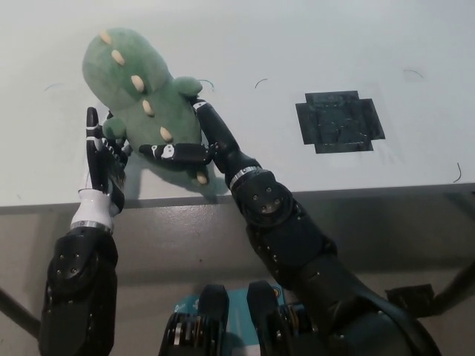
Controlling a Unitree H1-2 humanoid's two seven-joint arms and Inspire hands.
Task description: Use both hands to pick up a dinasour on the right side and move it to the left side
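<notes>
Green plush dinosaur [141,93] held up off white tabletop [297,44], at about 10 o'clock in view, head pointing toward 11 o'clock. Left robot hand [100,159] standing with fingers straight up, pressing on dinosaur's left flank, at its 8 o'clock. Right robot hand [200,144] pressing from 4 o'clock side, one finger lying across lower body. Dinosaur being squeezed between both hands. Dark square patch [340,121] lying well apart, at 3 o'clock.

Left hand [100,159]: white palm and wrist, black fingers with white bands. Right hand [194,144]: glossy black, silver wrist ring, small white marking. Bulky black forearms.
</notes>
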